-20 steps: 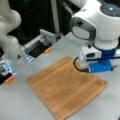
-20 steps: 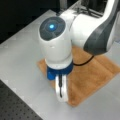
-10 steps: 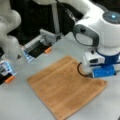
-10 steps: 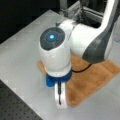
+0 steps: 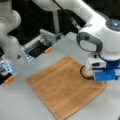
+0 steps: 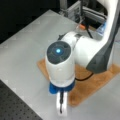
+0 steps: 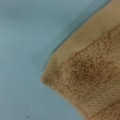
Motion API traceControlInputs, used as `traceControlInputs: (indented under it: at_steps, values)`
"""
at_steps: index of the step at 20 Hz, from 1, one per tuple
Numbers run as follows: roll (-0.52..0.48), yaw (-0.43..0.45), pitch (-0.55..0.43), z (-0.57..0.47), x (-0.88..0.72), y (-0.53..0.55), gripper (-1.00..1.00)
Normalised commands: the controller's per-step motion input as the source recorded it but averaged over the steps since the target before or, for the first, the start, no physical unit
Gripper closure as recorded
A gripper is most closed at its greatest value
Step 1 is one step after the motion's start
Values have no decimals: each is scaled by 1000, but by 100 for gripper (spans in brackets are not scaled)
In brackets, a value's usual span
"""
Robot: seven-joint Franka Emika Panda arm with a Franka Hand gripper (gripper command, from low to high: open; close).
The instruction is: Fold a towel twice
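The towel point(image 5: 66, 86) lay flat and unfolded on the grey surface point(image 5: 27, 105), filling the lower middle of a front view as a tilted square. The gripper point(image 6: 61, 106) hung low at the towel's corner toward the right edge of that frame, at the bottom centre in a front view, with the cloth stretching away from it to the left. In the wrist view that corner point(image 7: 50, 78) sat just left of centre, directly beneath. Whether the gripper was spread or pressed together could not be told; no fold showed yet.
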Motion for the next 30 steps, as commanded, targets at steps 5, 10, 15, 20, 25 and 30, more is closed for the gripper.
traceControlInputs:
  at_steps: [5,10,15,20,25,30]
  values:
    - [-253,88,141,-53,173,208,-100]
    - [-256,162,139,29,22,111,-100]
    - [-254,149,109,-39,-28,15,-100]
    - [-232,132,23,-132,20,-79,-100]
    - [-176,93,-38,-169,54,-74,-100]
    - [-139,58,-34,-110,63,-26,-100]
